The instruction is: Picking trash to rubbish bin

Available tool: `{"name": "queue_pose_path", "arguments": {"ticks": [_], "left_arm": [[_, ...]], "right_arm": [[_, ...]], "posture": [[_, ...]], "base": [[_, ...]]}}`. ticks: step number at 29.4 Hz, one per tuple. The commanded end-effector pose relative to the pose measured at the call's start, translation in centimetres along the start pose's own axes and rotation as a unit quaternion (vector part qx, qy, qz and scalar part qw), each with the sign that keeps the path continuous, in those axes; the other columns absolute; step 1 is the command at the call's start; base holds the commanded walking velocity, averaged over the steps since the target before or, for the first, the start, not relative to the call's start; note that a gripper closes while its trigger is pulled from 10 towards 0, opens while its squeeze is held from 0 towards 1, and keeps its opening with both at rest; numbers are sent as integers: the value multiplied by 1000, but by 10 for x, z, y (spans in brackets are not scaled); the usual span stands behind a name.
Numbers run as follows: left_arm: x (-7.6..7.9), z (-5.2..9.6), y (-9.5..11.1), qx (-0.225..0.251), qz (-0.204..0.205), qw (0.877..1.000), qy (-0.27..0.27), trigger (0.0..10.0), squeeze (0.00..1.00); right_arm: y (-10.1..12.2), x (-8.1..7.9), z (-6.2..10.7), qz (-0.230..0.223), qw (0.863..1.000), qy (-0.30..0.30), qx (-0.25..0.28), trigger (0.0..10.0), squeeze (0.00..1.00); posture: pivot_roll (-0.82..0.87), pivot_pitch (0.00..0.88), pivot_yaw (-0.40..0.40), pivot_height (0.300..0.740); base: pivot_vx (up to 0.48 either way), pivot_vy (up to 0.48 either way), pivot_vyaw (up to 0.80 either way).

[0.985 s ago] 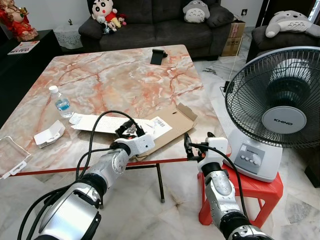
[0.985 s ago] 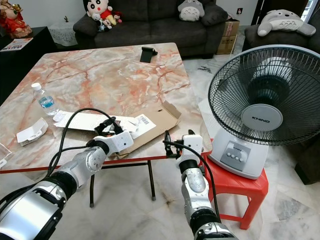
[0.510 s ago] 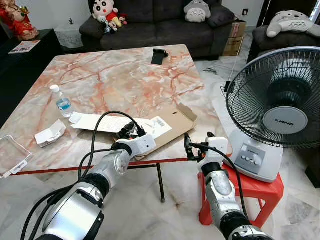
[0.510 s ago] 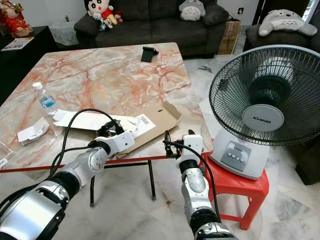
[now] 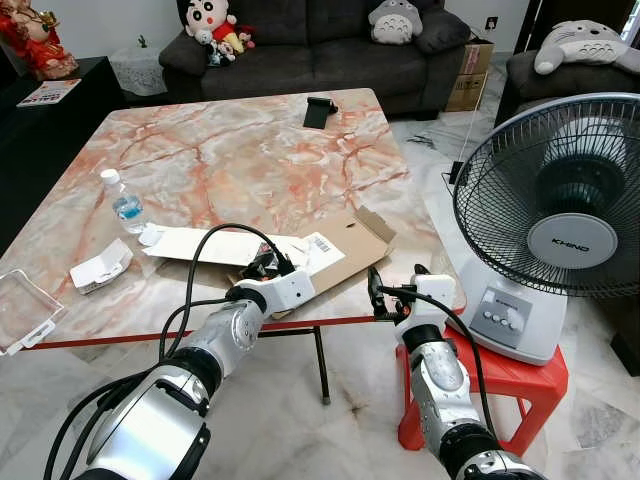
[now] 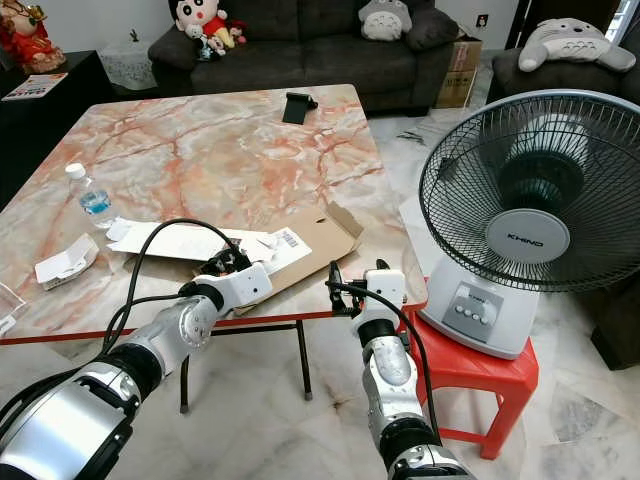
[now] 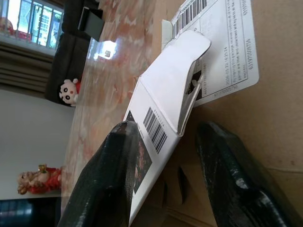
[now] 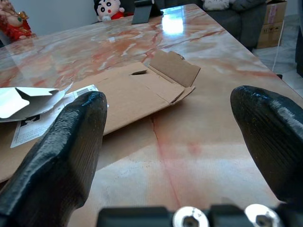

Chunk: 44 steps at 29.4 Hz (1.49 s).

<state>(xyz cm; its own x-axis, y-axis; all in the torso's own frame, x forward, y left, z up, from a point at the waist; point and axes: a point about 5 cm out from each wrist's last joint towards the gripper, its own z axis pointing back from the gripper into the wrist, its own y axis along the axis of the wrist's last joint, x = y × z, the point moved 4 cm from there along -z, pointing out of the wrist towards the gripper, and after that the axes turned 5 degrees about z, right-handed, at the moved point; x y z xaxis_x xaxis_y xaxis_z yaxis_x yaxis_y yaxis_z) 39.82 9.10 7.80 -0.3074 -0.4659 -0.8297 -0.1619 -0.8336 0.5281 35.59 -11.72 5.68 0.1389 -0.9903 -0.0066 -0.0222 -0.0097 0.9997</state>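
A: Where is the left gripper [image 5: 262, 268]?

B: At the near edge of the marble table [image 5: 240, 160], over the flattened cardboard [image 5: 345, 245]. Its two fingers [image 7: 106, 184] stand apart, one on each side of a long white carton [image 7: 163, 101] with a barcode. Whether they press on it I cannot tell.

A: And the right gripper [image 5: 374, 294]?

B: At the table's near corner, about four o'clock from the left one. Fingers spread wide, holding nothing.

A: Other trash?

B: A water bottle [image 5: 122, 203] sits at ten o'clock from the left gripper, and a white box [image 5: 100, 268] at nine o'clock. The long white carton [image 5: 200, 245] lies touching the cardboard.

A: Beyond the table?

B: A fan [image 5: 550, 210] on a red stool [image 5: 500, 385] at three o'clock, a sofa [image 5: 320, 45] at twelve.
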Motion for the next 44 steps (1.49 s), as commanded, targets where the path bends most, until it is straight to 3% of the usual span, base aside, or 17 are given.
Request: {"name": "queue_pose_path", "arguments": {"ticks": [1, 10, 18, 21, 23, 24, 25, 33, 34, 35, 36, 37, 39, 40, 42, 44], "left_arm": [[1, 1, -3, -4, -2, 1000, -4, 0, 0], [-4, 1, -2, 0, -14, 1000, 15, 0, 0], [-44, 0, 20, 65, -46, 986, 145, 0, 0], [-52, 1, 27, 84, -55, 981, 168, 0, 0], [-55, 1, 32, 95, -64, 977, 180, 1451, 0], [-55, 2, 33, 100, -64, 976, 183, 8196, 0], [-56, 2, 37, 111, -62, 974, 188, 10000, 0], [-69, 10, 59, 173, -45, 956, 233, 10000, 0], [-78, 13, 73, 210, 10, 947, 242, 10000, 0], [-82, 15, 78, 225, 40, 943, 243, 10000, 0], [-90, 16, 82, 237, 148, 930, 237, 10000, 0], [-91, 16, 82, 238, 191, 924, 232, 10000, 0], [-96, 19, 84, 253, 241, 908, 232, 10000, 0], [-96, 19, 84, 253, 241, 908, 232, 10000, 0], [-104, 25, 87, 274, 267, 890, 249, 10000, 0], [-107, 26, 87, 279, 280, 883, 254, 10000, 0]], "right_arm": [[2, -3, -1, 1, 1000, 3, 4, 10000, 0], [2, -3, -1, 0, 1000, 3, 4, 10000, 0], [2, -3, -1, -1, 1000, 2, 5, 10000, 0], [2, -4, -1, -2, 1000, 3, 5, 10000, 0], [2, -4, -1, -2, 1000, 3, 6, 10000, 0], [3, -4, -1, -2, 1000, 3, 6, 10000, 0], [3, -4, -1, -3, 1000, 3, 8, 10000, 0], [6, -4, -2, -7, 1000, 1, 16, 10000, 0], [11, -3, -4, -8, 1000, -4, 27, 10000, 0], [13, -2, -5, -8, 999, -5, 31, 10000, 0], [21, -1, -8, -10, 999, -9, 47, 10000, 0], [25, -1, -9, -10, 998, -10, 54, 10000, 0], [34, 0, -12, -12, 997, -15, 72, 10000, 0], [34, 0, -12, -12, 997, -15, 72, 10000, 0], [50, 3, -17, -15, 994, -24, 103, 10000, 0], [58, 4, -19, -16, 993, -28, 117, 10000, 0]], "posture": [[-67, 0, 66, 740], [-67, 0, 69, 740], [-67, 0, 70, 740], [-67, 0, 70, 740], [-66, 0, 70, 740], [-66, 0, 70, 740], [-66, 0, 70, 740], [-66, 0, 70, 740], [-62, 0, 68, 740], [-62, 0, 68, 740], [-65, 0, 69, 740], [-65, 0, 69, 740], [-65, 0, 69, 740], [-65, 0, 69, 740], [-68, 0, 68, 740], [-68, 0, 67, 740]], "base": [[0, 0, 0], [0, 0, 0], [0, 0, 0], [0, 0, 0], [0, 0, 0], [0, 0, 0], [0, 0, 0], [0, 0, 0], [0, 0, 0], [0, 0, 0], [0, 0, 0], [0, 0, 0], [0, 0, 0], [0, 0, 0], [0, 0, 0], [0, 0, 0]]}}
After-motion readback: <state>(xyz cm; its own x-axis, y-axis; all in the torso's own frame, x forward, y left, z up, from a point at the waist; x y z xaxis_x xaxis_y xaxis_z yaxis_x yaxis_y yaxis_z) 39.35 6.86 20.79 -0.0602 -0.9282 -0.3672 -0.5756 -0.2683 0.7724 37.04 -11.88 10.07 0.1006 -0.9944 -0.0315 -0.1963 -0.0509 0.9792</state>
